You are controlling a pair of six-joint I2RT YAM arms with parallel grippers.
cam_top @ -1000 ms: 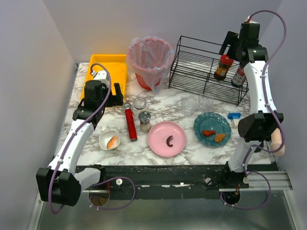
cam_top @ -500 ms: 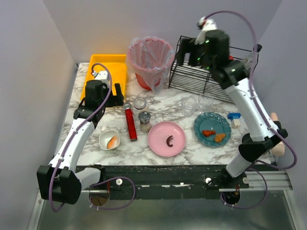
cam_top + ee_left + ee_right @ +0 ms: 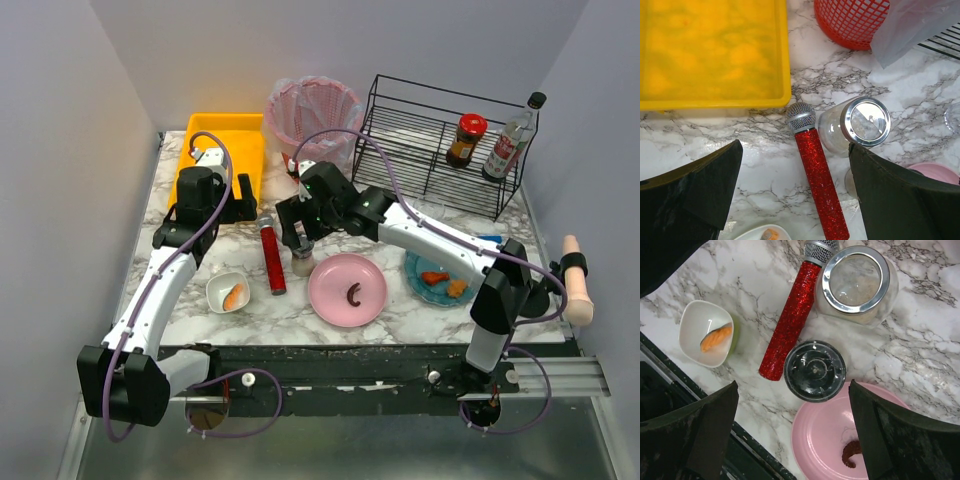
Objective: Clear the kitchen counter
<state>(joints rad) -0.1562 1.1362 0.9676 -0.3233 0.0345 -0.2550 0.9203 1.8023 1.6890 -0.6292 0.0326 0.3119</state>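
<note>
Tabletop (image 3: 330, 335): marble kitchen counter, spanning the whole work area ahead of both arm bases.
Right pincer (image 3: 297, 232): I saw it spread wide, hanging over the grinder (image 3: 815, 371), touching nothing.
Left pincer (image 3: 238, 195): spread, empty, beside the yellow tray (image 3: 710, 55).
Red microphone (image 3: 816, 162): lay flat, head toward the tray.
Jar (image 3: 856, 284): upright, just beside the microphone head.
White bowl (image 3: 707, 332): held an orange piece.
Pink plate (image 3: 347, 290): held one dark curled piece.
</note>
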